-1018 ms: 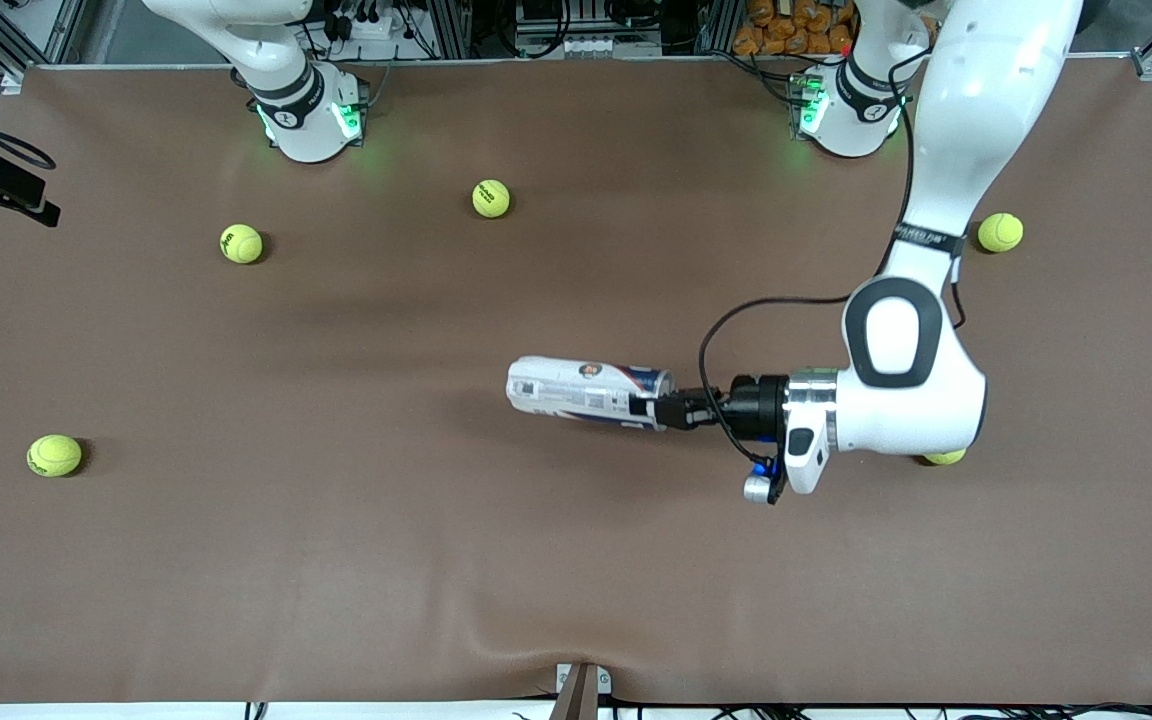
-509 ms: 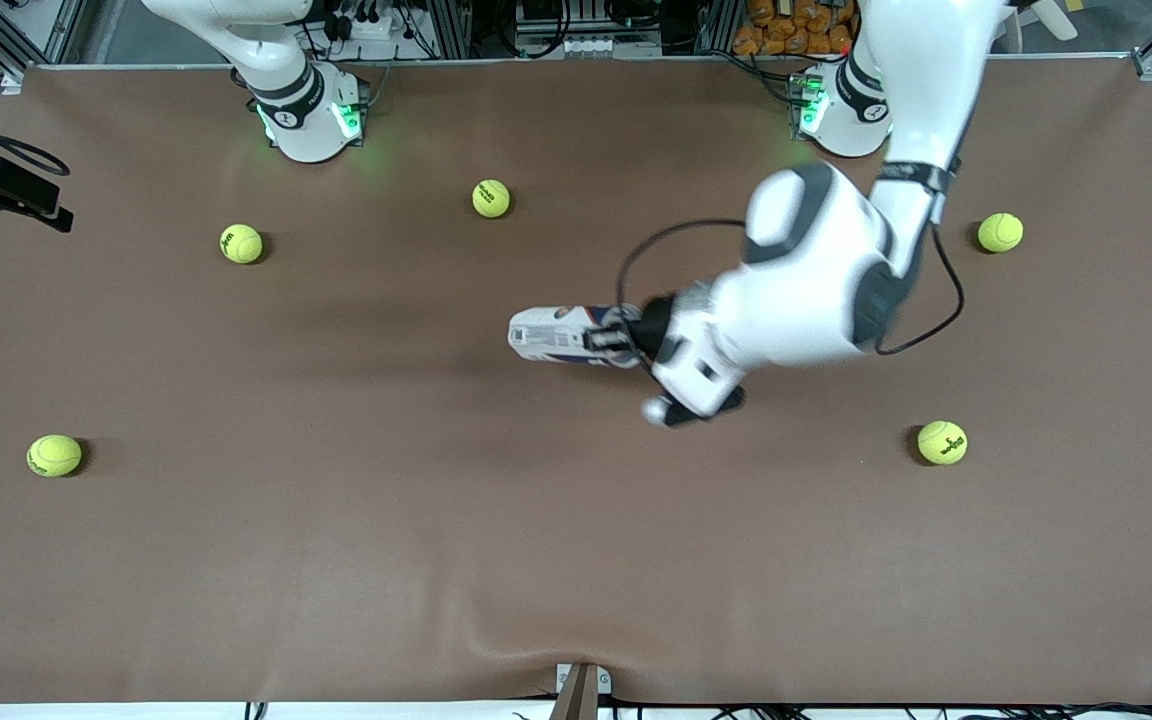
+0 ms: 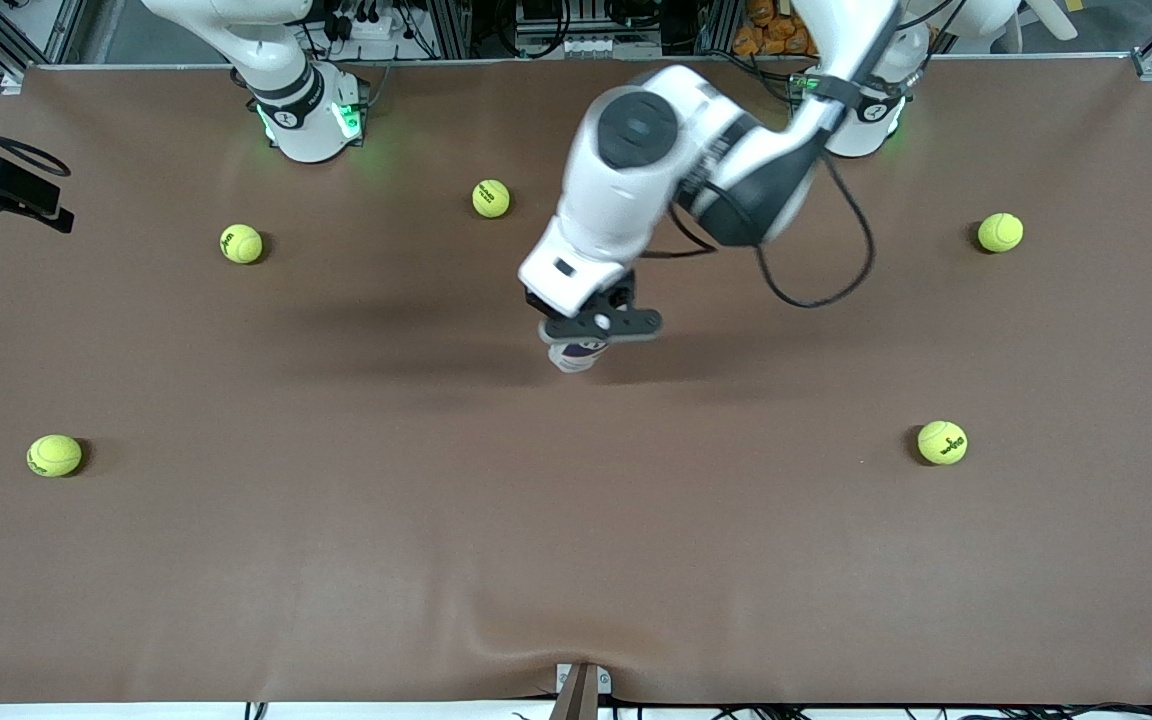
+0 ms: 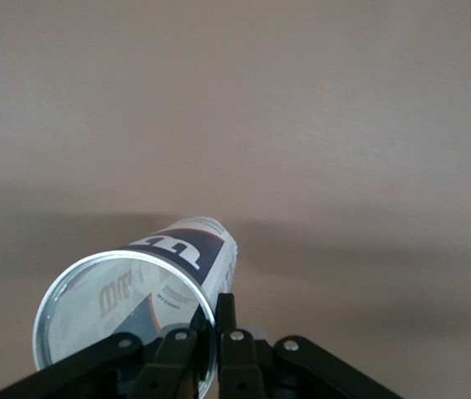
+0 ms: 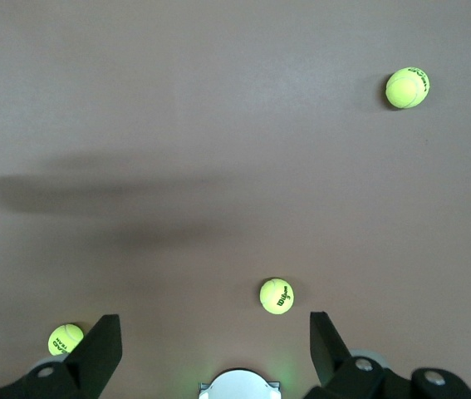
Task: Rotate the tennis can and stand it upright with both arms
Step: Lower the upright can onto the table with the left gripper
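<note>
Tennis can (image 4: pixel 148 291) upright and empty, rim pinched by left gripper (image 4: pixel 204 337); right gripper's (image 5: pixel 210 353) fingers spread.

The tennis can (image 4: pixel 181 266) is glossy clear plastic with a printed label and a shiny silver metal rim. Beneath it the table (image 3: pixel 336 560) is covered in matt brown, faintly wrinkled material. Around the can lie fuzzy yellow-green tennis balls (image 3: pixel 491 198).

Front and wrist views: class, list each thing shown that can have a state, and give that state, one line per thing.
tennis can: nearly upright, gripped at its silver rim, open end up.
left gripper: shut on the can's rim.
right gripper: open, holding nothing, waiting high above the table.
tennis balls: five, loose on the table.
</note>
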You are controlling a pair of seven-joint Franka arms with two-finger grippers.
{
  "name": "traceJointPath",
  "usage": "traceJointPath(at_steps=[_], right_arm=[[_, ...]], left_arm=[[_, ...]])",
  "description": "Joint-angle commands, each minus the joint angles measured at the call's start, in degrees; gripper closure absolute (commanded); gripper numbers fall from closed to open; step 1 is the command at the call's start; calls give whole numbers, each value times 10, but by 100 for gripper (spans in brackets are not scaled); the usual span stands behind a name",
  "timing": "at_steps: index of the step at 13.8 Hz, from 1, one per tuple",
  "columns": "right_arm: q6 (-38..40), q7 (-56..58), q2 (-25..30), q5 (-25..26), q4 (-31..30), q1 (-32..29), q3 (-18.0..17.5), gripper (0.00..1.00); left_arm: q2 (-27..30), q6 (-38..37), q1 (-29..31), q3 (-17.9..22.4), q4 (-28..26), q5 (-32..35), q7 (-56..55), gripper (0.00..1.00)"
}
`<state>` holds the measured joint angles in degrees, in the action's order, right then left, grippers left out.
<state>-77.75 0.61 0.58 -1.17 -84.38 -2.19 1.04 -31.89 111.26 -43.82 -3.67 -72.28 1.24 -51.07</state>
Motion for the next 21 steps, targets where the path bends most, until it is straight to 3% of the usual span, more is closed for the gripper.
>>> traceJointPath(at_steps=[1, 5, 7, 8, 9, 10, 15, 21], right_arm=[[5, -3, -8, -8, 13, 2, 1, 0], [5, -3, -8, -8, 13, 2, 1, 0], [5, -3, -10, -8, 13, 2, 1, 0], [5, -3, -10, -8, 13, 2, 1, 0], [5, -3, -10, -8, 13, 2, 1, 0], [5, -3, -10, -8, 13, 2, 0, 0], [5, -3, -10, -8, 13, 2, 1, 0], [4, -2, -10, -8, 13, 2, 1, 0]], left_arm=[[-25, 11, -28, 8, 0, 61, -14, 100], [-53, 12, -33, 7, 0, 66, -7, 100], [-56, 11, -33, 7, -1, 66, -6, 90], [-56, 12, -32, 7, -1, 66, -7, 73], [-54, 11, -32, 7, -1, 66, -4, 17], [-49, 11, -33, 7, 0, 66, -7, 0], [7, -5, -14, 7, -1, 68, 4, 0], [119, -136, 82, 7, -1, 60, 103, 0]])
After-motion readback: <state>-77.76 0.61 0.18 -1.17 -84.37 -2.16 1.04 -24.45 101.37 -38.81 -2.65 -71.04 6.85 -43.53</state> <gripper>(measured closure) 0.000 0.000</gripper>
